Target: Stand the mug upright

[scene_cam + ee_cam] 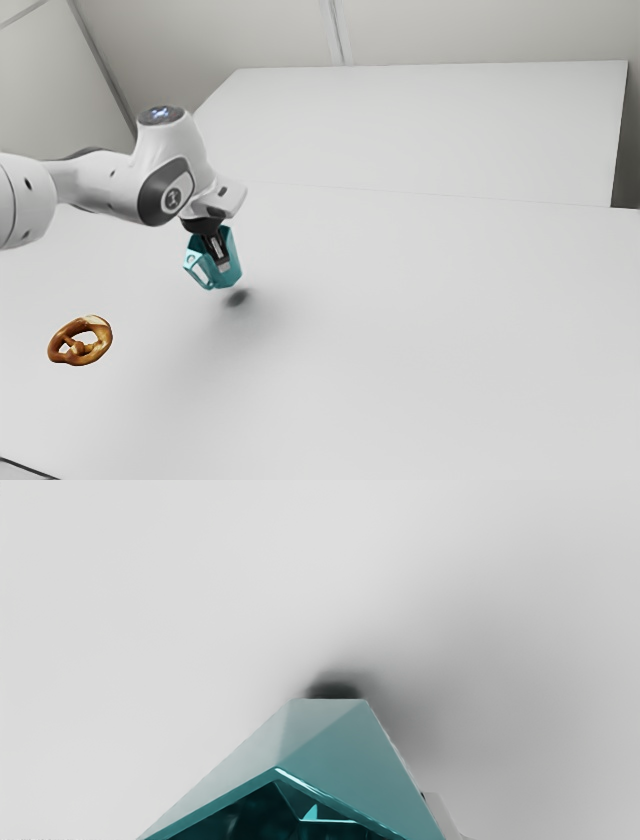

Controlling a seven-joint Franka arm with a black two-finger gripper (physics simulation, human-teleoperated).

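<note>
1. Above the white table (420,330), toward the exterior view's left, the teal mug (232,262) is held in the air, with its open end up toward the hand and its base down toward the tabletop. It looks somewhat tilted, and its handle (198,272) faces the exterior view's left.

2. Around the mug's wall, the black gripper (221,264) is closed far enough to bear it clear of the table. How wide the gap between the fingers is, I cannot tell, since the mug hides part of them. By the wrist view, one pale fingertip (441,814) lies along the mug's outer side.

3. Below the mug, a small dark shadow (237,298) falls on the tabletop, apart from the base, with a softer shade spreading around it.

4. Toward the exterior view's left and nearer its camera, a brown pretzel (102,336) lies on the table, well apart from the mug.

5. From the exterior view's left, the white arm (105,185) reaches in, its hand angled down over the mug.
</note>
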